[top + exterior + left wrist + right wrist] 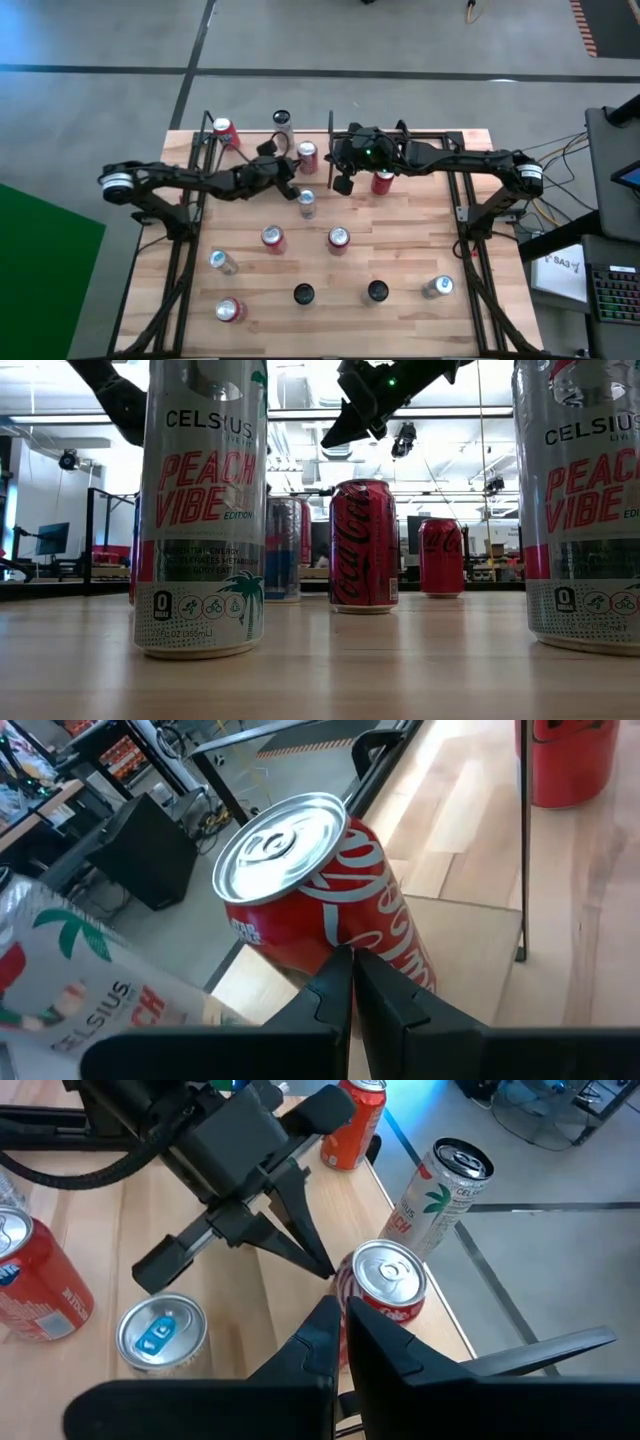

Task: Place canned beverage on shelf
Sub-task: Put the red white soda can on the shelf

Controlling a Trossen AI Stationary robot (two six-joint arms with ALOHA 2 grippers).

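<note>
Left gripper (325,1270), fingers pressed together and holding nothing, points at the side of a red cola can (320,895) standing near the far edge of the table (400,245); in the left wrist view the closed fingertips (350,970) lie just in front of this can's wall, and whether they touch it cannot be told. Right gripper (343,183), likewise closed and empty, hangs above the table just right of that can, its fingertips (340,1325) meeting in front of the can as seen from the right wrist.

Shelf (430,135): a light wood board framed by thin black rods, lying along the far side of the table, with one black upright rod (523,840) rising from it. A second red can (382,182) stands to the right of the right gripper. A white peach-flavoured can (283,124) stands at the far edge, and another red can (224,131) stands at the far left corner. A blue-topped can (306,203) stands just nearer than the grippers. Further cans are scattered over the near half of the table; a tall white can (200,510) fills the foreground of the low view.
</note>
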